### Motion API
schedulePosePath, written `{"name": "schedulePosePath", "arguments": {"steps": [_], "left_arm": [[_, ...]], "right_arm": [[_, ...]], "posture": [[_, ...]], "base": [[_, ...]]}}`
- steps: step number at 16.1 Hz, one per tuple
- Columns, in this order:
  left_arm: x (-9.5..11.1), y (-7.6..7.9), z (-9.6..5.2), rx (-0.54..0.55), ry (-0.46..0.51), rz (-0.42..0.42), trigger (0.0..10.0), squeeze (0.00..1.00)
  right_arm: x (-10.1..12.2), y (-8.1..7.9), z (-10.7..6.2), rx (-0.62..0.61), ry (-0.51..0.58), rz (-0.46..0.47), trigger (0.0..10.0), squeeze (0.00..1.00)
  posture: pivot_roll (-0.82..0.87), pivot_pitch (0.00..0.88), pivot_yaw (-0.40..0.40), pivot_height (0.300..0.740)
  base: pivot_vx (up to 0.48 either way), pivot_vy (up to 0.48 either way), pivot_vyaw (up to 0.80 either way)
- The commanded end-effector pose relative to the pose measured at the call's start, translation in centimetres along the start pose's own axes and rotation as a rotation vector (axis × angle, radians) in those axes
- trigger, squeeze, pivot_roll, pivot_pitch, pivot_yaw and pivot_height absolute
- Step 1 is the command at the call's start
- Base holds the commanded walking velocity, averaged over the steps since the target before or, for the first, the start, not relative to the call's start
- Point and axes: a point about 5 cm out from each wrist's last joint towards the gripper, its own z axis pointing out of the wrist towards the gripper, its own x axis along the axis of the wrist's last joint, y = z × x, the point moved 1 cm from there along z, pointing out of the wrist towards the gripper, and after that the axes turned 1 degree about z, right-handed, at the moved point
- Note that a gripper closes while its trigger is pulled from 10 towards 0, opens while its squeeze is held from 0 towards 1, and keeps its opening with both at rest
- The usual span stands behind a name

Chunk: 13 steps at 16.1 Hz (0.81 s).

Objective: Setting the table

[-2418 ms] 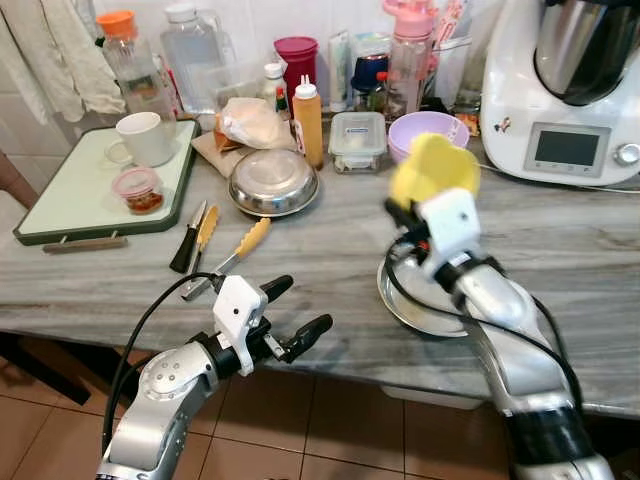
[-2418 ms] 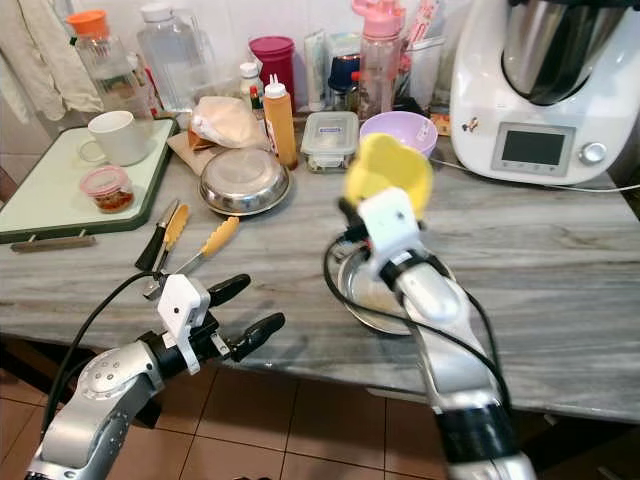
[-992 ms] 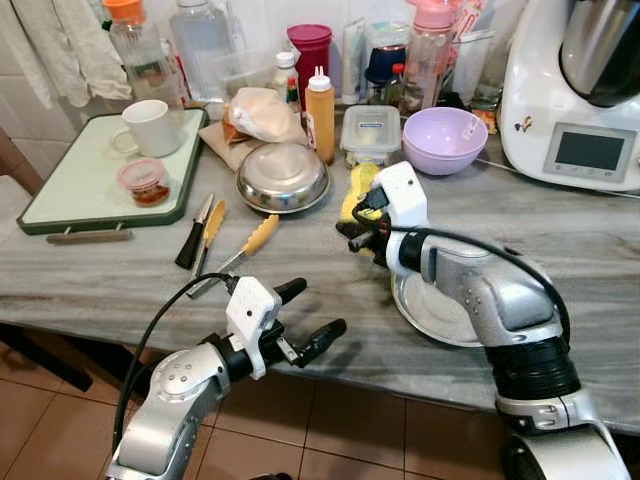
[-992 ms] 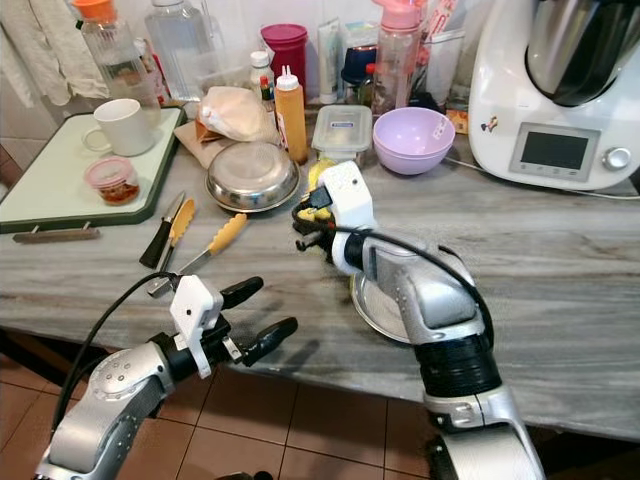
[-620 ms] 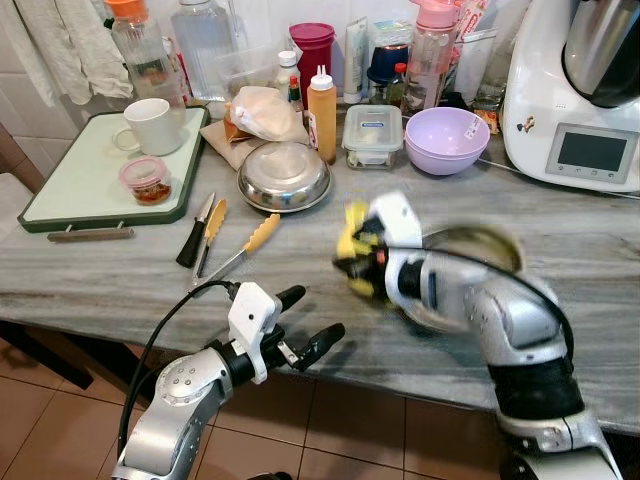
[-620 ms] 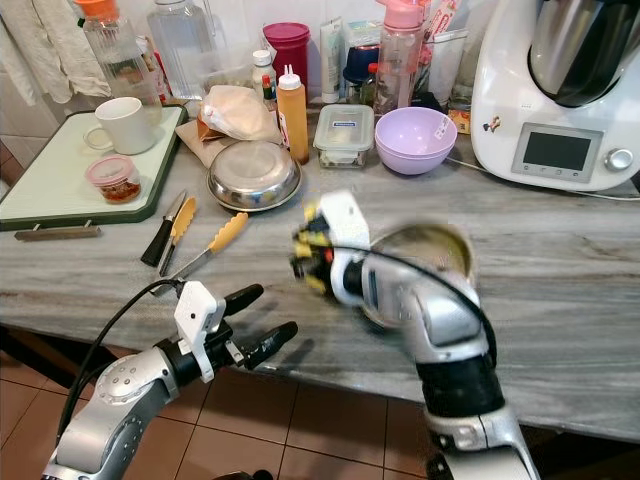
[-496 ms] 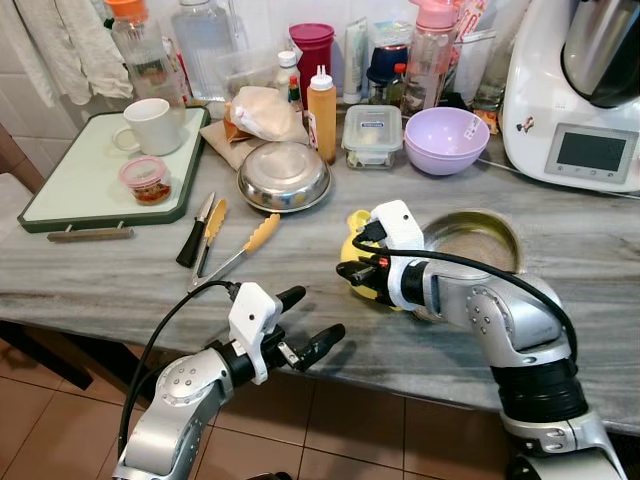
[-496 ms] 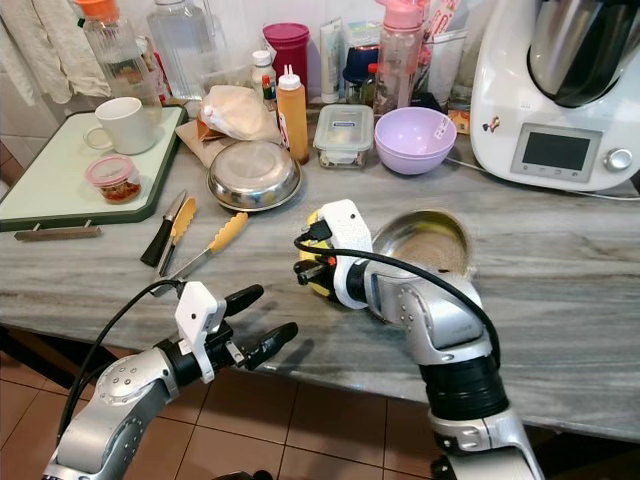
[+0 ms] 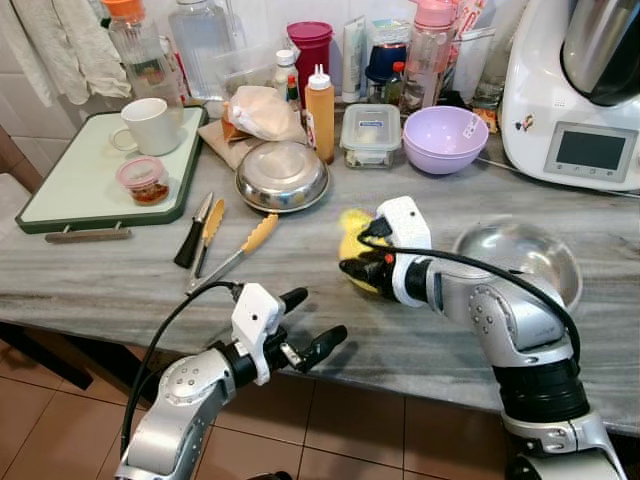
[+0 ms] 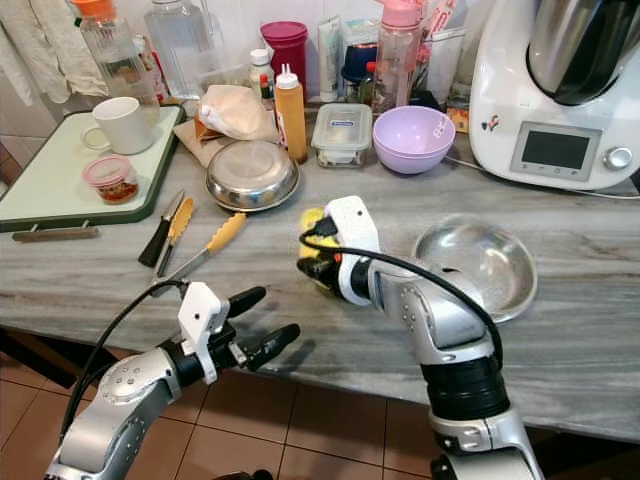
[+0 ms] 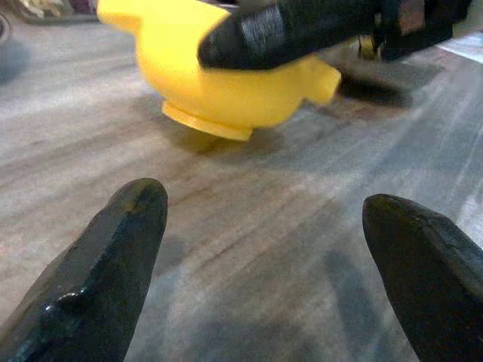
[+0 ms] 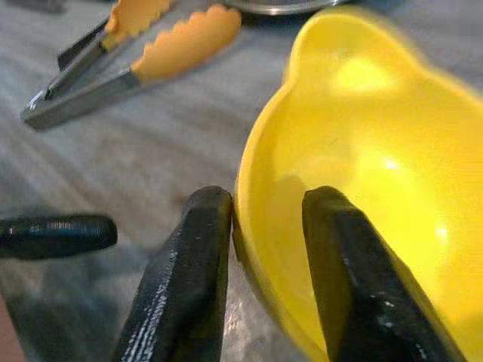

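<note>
A yellow bowl (image 9: 356, 243) with small side handles sits low at the counter's middle, tilted, its base close to the stone. My right gripper (image 9: 350, 264) is shut on its rim, one finger (image 12: 343, 279) inside the bowl (image 12: 370, 188) and the other outside. A shiny steel bowl (image 9: 517, 262) stands upright on the counter to the right of that arm. My left gripper (image 9: 320, 315) hovers open at the counter's front edge, fingers spread and holding nothing, pointing at the yellow bowl (image 11: 226, 83).
Yellow-tipped tongs (image 9: 232, 255) and a black-handled tool (image 9: 192, 236) lie left of centre. Behind them are an upturned steel bowl (image 9: 282, 176), a purple bowl (image 9: 446, 139), bottles, a green tray (image 9: 70, 190) with a mug (image 9: 150, 125), and a white appliance (image 9: 585, 90).
My right arm swung the yellow bowl from high over the steel bowl down to the counter's middle. The steel bowl slid right and settled flat. The left gripper barely moved.
</note>
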Motion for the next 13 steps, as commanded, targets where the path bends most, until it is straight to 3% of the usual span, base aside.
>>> {"name": "schedulePosePath", "arguments": {"steps": [1,10,13], "left_arm": [[0.1,-0.1,0.0,-0.003,-0.016,0.013,10.0,0.0],[-0.1,-0.1,-0.2,-0.005,-0.042,0.017,10.0,0.0],[0.0,-0.3,0.0,0.004,-0.036,0.025,10.0,0.0]], "right_arm": [[0.8,-0.2,-0.1,0.006,0.033,-0.01,10.0,1.0],[4.3,0.5,-1.9,-0.113,0.367,-0.124,10.0,1.0],[3.0,3.1,-3.6,-0.341,0.402,-0.23,10.0,1.0]], "posture": [[-0.05,0.083,0.063,0.74],[-0.05,0.08,0.071,0.74],[-0.05,0.078,0.064,0.74]], "base": [[0.0,0.0,0.0],[0.0,0.0,0.0],[0.0,0.0,0.0]]}}
